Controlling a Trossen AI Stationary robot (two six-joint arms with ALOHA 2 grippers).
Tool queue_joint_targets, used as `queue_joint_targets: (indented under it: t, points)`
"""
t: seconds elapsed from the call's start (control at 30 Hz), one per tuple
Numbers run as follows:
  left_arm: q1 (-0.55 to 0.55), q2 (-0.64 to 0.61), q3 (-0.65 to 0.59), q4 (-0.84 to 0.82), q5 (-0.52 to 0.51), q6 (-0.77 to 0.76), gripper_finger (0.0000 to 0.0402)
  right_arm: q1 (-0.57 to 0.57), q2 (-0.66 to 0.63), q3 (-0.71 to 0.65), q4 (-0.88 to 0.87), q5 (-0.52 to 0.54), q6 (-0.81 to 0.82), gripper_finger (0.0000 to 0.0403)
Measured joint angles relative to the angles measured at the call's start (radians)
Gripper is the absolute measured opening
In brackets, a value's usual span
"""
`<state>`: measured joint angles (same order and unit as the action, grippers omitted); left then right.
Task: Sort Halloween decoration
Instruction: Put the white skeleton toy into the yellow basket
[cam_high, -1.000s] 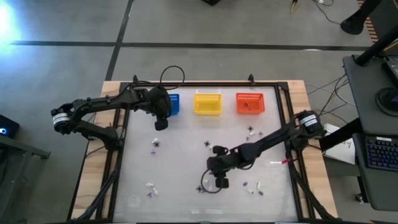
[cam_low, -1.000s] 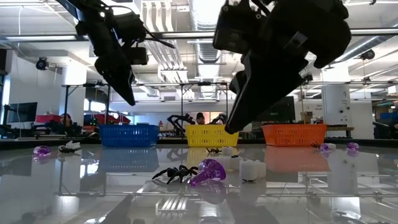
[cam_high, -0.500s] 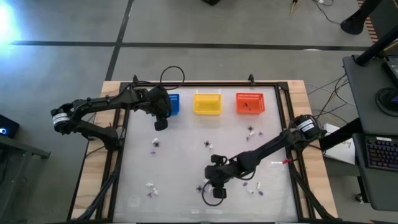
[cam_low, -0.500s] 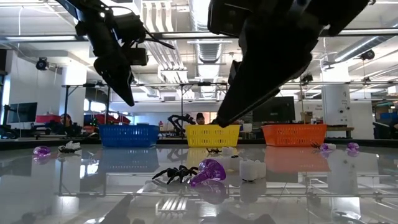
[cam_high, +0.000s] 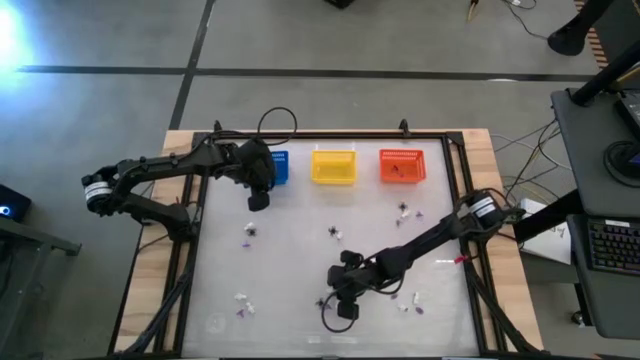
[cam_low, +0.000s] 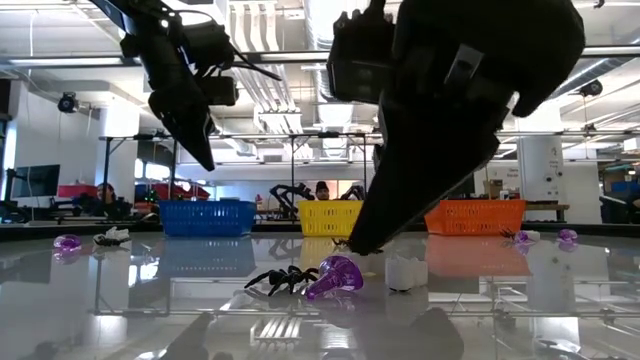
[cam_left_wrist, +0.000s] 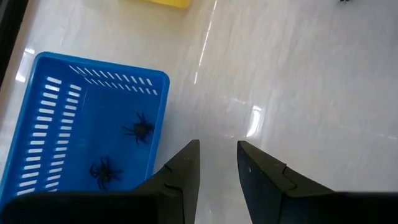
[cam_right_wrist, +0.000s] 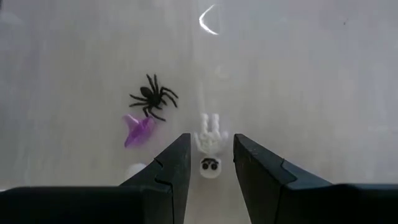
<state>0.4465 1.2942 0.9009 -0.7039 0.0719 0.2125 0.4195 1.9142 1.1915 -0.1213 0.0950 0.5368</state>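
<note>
The decoration is many tiny trinkets scattered on the white table. A black spider (cam_right_wrist: 152, 98), a purple piece (cam_right_wrist: 138, 130) and a white skeleton piece (cam_right_wrist: 210, 142) lie together near the near edge; the low view shows the spider (cam_low: 283, 278) and purple piece (cam_low: 335, 276) too. My right gripper (cam_right_wrist: 210, 149) (cam_high: 345, 308) is open and points down low over them, a finger on either side of the skeleton piece, touching nothing that I can see. My left gripper (cam_left_wrist: 216, 155) (cam_high: 258, 200) is open and empty, raised beside the blue basket (cam_left_wrist: 93, 118), which holds two black spiders (cam_left_wrist: 138, 127).
The blue basket (cam_high: 278, 167), a yellow basket (cam_high: 334, 166) and an orange basket (cam_high: 402, 165) stand in a row along the far edge. More trinkets lie at the table's left (cam_high: 250, 232), middle (cam_high: 335, 233), right (cam_high: 403, 210) and near side (cam_high: 242, 300). A metal frame rims the table.
My right gripper has moved toward the near edge and come down close to the table over the spider, purple and white pieces. The left arm has kept still, and no trinket has moved.
</note>
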Motion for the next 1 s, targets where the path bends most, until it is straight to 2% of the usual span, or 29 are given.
queue_joint_targets:
  t: [0.1, 0.33, 0.43, 0.57, 0.9, 1.0]
  points:
    - [0.000, 0.000, 0.000, -0.003, 0.000, -0.004, 0.0089, 0.001, 0.016, 0.000, 0.001, -0.026, 0.020, 0.0114]
    - [0.000, 0.000, 0.000, -0.002, 0.000, -0.004, 0.0089, 0.001, 0.039, 0.001, 0.004, -0.009, 0.028, 0.0108]
    - [0.000, 0.000, 0.000, -0.002, 0.000, -0.004, 0.0089, 0.001, 0.039, 0.001, 0.001, -0.011, 0.025, 0.0082]
    - [0.000, 0.000, 0.000, -0.001, 0.000, -0.004, 0.0089, 0.001, 0.040, 0.001, 0.001, -0.021, 0.025, 0.0024]
    - [0.000, 0.000, 0.000, 0.000, 0.000, -0.012, 0.0089, -0.001, 0.021, 0.016, -0.016, -0.019, 0.046, 0.0015]
    - [0.000, 0.000, 0.000, 0.000, 0.000, -0.012, 0.0089, -0.001, -0.014, 0.025, -0.048, 0.021, 0.040, 0.0015]
